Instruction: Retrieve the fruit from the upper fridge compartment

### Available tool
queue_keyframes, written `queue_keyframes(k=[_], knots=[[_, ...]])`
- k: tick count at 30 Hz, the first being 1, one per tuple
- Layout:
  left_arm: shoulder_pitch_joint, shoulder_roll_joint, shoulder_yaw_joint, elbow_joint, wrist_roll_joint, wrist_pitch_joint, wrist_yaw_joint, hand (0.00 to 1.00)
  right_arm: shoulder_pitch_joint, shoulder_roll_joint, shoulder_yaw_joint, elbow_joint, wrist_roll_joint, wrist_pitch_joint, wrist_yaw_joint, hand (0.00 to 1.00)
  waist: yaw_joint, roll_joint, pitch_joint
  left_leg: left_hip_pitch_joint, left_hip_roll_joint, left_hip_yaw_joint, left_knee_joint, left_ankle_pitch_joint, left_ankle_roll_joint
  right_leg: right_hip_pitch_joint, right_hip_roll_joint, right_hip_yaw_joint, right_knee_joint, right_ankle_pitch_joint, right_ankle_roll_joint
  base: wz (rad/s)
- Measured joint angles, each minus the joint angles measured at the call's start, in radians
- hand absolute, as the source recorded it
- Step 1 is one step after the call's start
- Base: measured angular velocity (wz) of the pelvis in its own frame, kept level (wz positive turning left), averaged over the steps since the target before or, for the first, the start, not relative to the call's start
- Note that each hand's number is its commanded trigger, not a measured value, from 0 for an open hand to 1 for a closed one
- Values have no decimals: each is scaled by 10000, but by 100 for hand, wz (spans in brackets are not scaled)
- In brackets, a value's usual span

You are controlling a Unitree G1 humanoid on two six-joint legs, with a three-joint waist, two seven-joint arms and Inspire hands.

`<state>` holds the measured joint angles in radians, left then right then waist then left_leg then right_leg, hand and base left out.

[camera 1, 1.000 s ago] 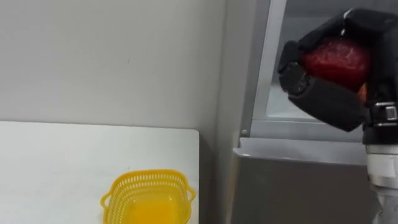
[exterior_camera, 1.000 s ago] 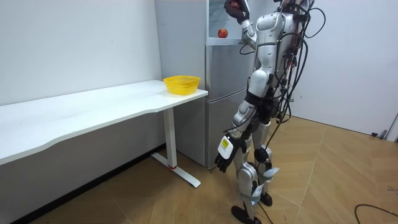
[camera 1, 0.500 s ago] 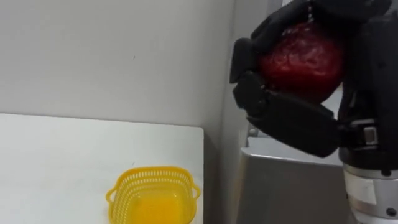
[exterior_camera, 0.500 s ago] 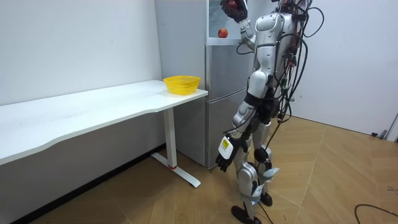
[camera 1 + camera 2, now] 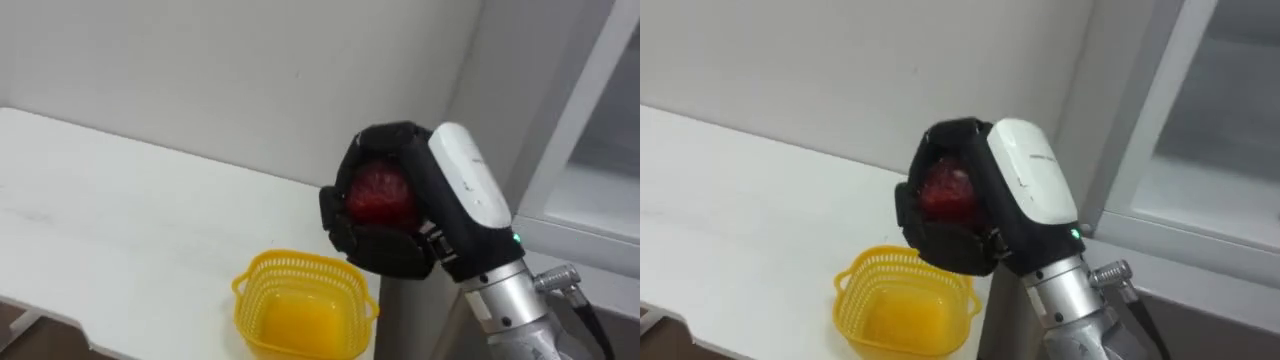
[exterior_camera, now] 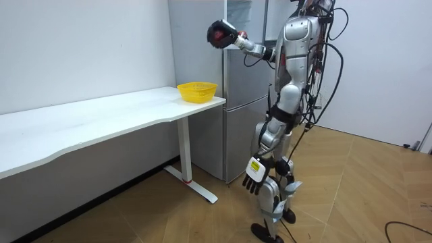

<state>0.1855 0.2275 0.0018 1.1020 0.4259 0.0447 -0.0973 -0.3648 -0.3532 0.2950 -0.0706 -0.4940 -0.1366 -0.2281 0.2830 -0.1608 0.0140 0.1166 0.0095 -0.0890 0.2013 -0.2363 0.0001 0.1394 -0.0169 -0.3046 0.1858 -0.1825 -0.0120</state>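
Note:
A red round fruit [image 5: 378, 194] sits in my right hand [image 5: 385, 235], whose dark fingers are curled round it. The hand hovers in the air just above and to the right of a yellow plastic basket [image 5: 300, 315], which stands empty at the right end of a white table [image 5: 120, 230]. In the room view the right hand [image 6: 219, 32] is stretched out from the fridge [image 6: 236, 101] towards the basket [image 6: 197, 90], well above it. My left hand [image 6: 254, 183] hangs low beside my thigh, fingers relaxed. I stand in front of the fridge.
The upper fridge compartment [image 5: 600, 170] stands open at the right, its white shelf edge showing. A narrow gap separates the table's right edge from the fridge side. A plain wall [image 5: 200, 80] runs behind the table.
My right hand has swung left and down with the red fruit, away from the upper fridge opening to above the basket. My head has turned towards the table.

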Motion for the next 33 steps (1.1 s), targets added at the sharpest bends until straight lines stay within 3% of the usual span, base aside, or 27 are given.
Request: queue_keyframes(k=[5, 7, 12, 18, 33], knots=[[137, 111, 88, -6, -4, 17, -226, 0, -156, -6, 3, 1823, 827, 97, 31, 100, 206, -163, 19, -43, -97, -519, 21, 1, 2, 201, -89, -532, -10, -37, 61, 31], [191, 162, 105, 17, -2, 24, -229, 0, -167, -5, 7, 2246, 1227, 246, 41, 100, 303, -220, 4, -69, -123, -605, 19, 7, 5, 225, -104, -557, -15, -57, 92, 21], [381, 214, 319, -11, 41, 368, -508, 0, -177, -6, 46, 3583, 1792, 471, 310, 100, 607, -399, 43, -102, -170, -788, 34, 26, 21, 274, -152, -828, -15, -72, 115, 10], [485, 421, 322, -83, 40, 590, -702, 0, -277, -8, 593, 4571, 2228, 745, 583, 100, 801, -633, -23, -323, -226, -973, 92, 44, 44, 176, -197, -1095, -18, -73, 116, 12], [824, 601, 378, -816, 58, 584, -703, 0, -517, -23, 766, 5430, 3100, 746, 579, 100, 899, -702, 19, -721, -270, -1094, 351, 45, 42, -40, -237, -1369, -14, -73, 117, 2]])
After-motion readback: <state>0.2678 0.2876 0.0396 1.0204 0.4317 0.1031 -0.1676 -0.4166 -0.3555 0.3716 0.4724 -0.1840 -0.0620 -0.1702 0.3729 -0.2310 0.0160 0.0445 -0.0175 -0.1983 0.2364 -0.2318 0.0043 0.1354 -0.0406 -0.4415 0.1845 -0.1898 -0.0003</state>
